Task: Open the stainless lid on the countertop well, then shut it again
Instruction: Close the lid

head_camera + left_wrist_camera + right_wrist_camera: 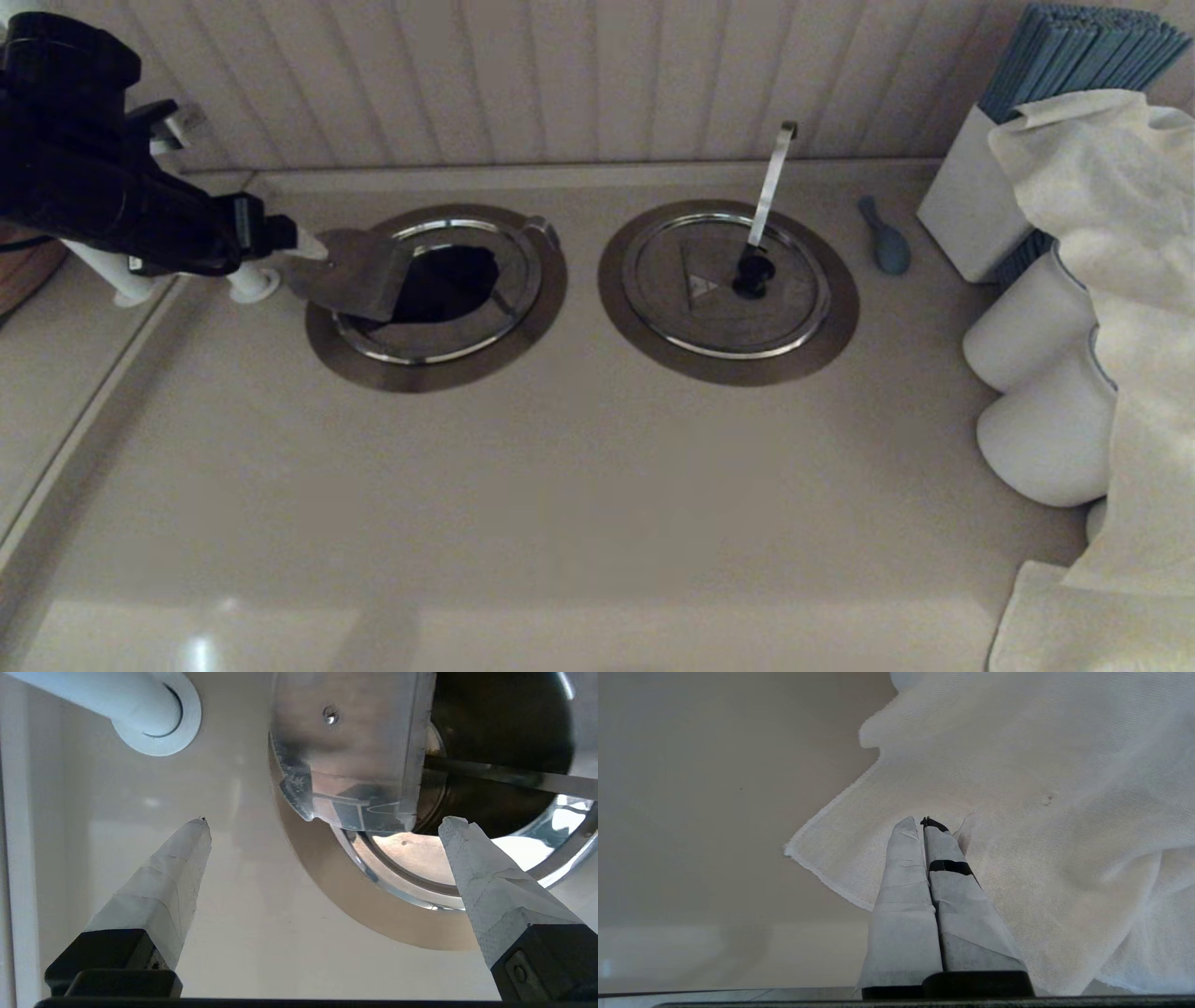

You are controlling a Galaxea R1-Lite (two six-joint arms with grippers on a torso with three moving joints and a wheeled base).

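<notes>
We found the stainless lid (359,271) on the left of the two openings, toward the back edge of the counter (560,485). Its raised part was tilted up and over toward the counter's left edge. Beneath it the countertop well (448,280) showed as a dark hole inside its brownish flange (345,359). A slim handle (541,227) with a hooked tip leaned at the well's back rim, and in the left wrist view we saw it cross the dark opening (514,778).

The left gripper (308,247) hung just beside the tilted lid on its left side. In the left wrist view its taped fingers (187,858) stood wide apart and held nothing. The lid's shiny underside (345,760) lay just beyond them, and we could not tell whether a fingertip touched it. A white post (140,704) rose from the counter close by.

The right gripper (924,823) showed only in its own wrist view, its fingers pressed together over a white cloth (1041,788).

To the right of the open well, the twin lid (724,289) lay flat with its black knob (752,273) and a pale slanted handle (771,182). A small blue utensil (885,238) lay beyond it, near the back right corner.
</notes>
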